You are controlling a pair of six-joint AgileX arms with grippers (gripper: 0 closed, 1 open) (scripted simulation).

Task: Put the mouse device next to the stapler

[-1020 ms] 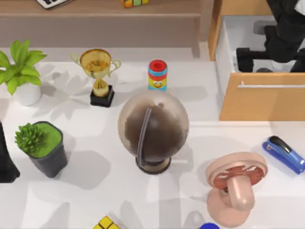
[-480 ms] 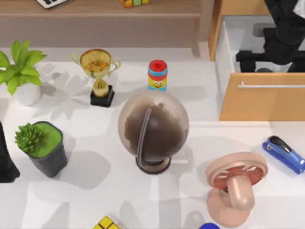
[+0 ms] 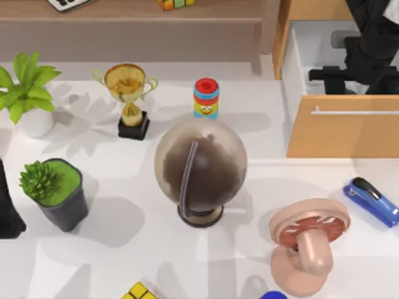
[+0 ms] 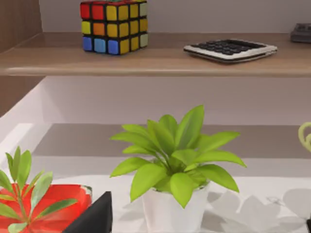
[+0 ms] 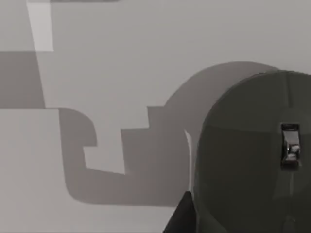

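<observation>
- Now my right gripper (image 3: 349, 75) hangs inside the open drawer (image 3: 299, 56); whether its fingers are spread, I cannot tell.
- Below it sits the mouse device (image 5: 252, 160).
- Stapler (image 3: 372, 200) lies at the table's right edge.
- Left arm (image 3: 7, 205) parked at the left edge.

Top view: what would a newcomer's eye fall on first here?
Probably the big brown globe standing in the middle of the table, with the pink fan near the front at its right. The bright blue stapler lies at the table's right edge. My right arm reaches into the open drawer at the back right, where the right wrist view shows the dark mouse device.
</observation>
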